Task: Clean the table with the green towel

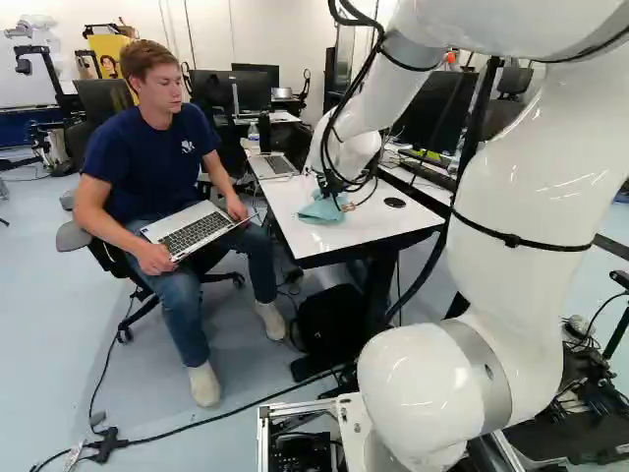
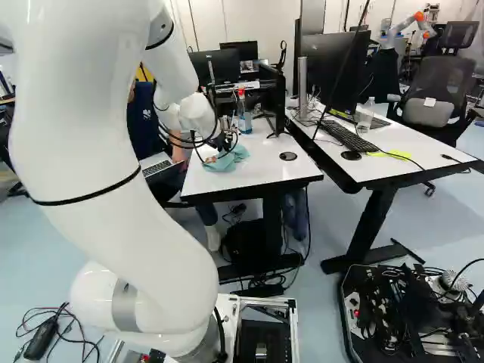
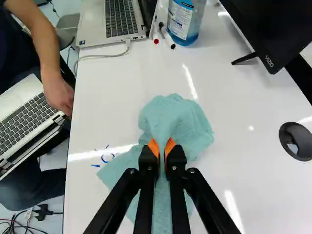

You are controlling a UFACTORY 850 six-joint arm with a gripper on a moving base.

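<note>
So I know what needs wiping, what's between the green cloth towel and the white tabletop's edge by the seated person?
Short blue ink marks, beside the towel; the wrist view shows them.

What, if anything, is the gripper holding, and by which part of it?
The gripper holds the towel by a gathered fold near its middle; the rest spreads out on the table.

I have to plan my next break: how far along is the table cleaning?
Picking up the towel looks done: the gripper has it pinched between both fingers, and it is spread on the table. Wiping is probably the job in hand. Left: the blue marks beside the towel. Whether anything is under it, I cannot tell.
</note>
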